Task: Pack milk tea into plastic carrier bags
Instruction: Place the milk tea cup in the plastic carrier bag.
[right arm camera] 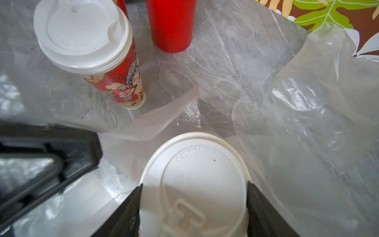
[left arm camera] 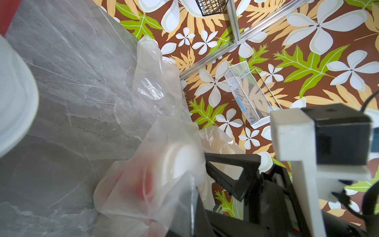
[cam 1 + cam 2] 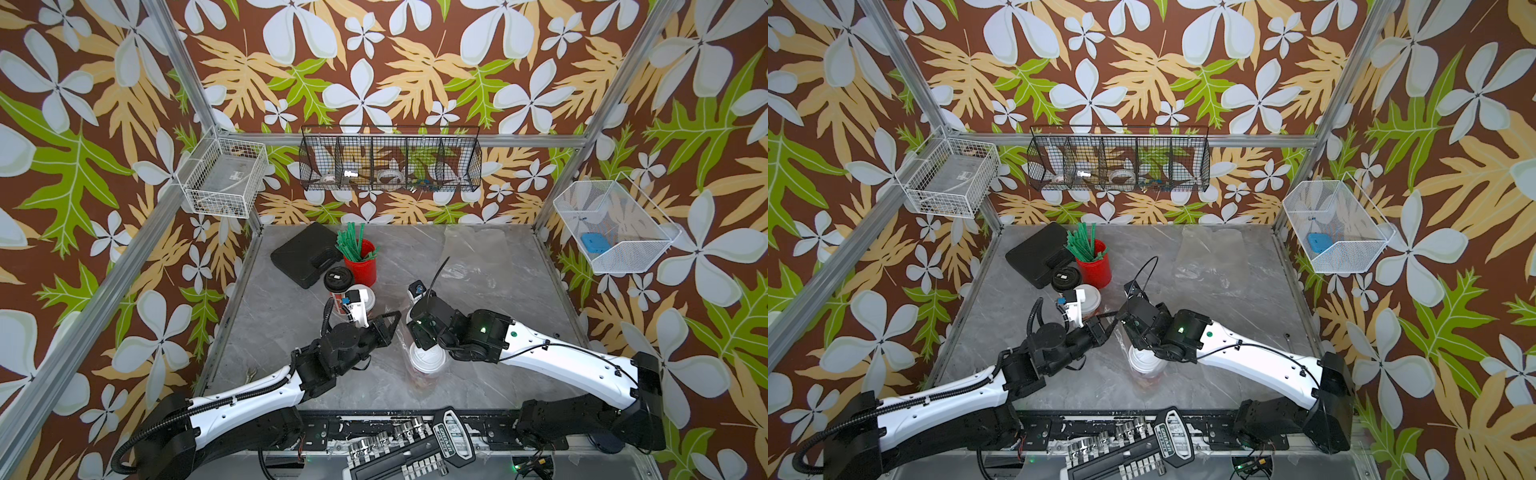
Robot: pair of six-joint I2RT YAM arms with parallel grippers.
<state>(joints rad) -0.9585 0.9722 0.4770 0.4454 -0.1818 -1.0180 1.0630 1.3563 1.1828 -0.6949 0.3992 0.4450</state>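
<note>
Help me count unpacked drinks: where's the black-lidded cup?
In both top views the black-lidded cup stands left of centre, next to the black case and red straw cup.

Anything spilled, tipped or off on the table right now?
Nothing spilled or tipped. The white-lidded paper cup stands upright inside the clear crinkly plastic carrier bag, with the right claw astride its lid and the left claw at the bag's edge. One spare clear bag lies crumpled back right.

The right claw (image 3: 420,341) points down, astride a white-lidded cup (image 3: 428,360) that stands inside the clear carrier bag (image 3: 432,379). Just beside it, the left claw (image 3: 390,326) pinches the bag's rim. Beyond the left claw stands a black-lidded cup (image 3: 338,279).
</note>
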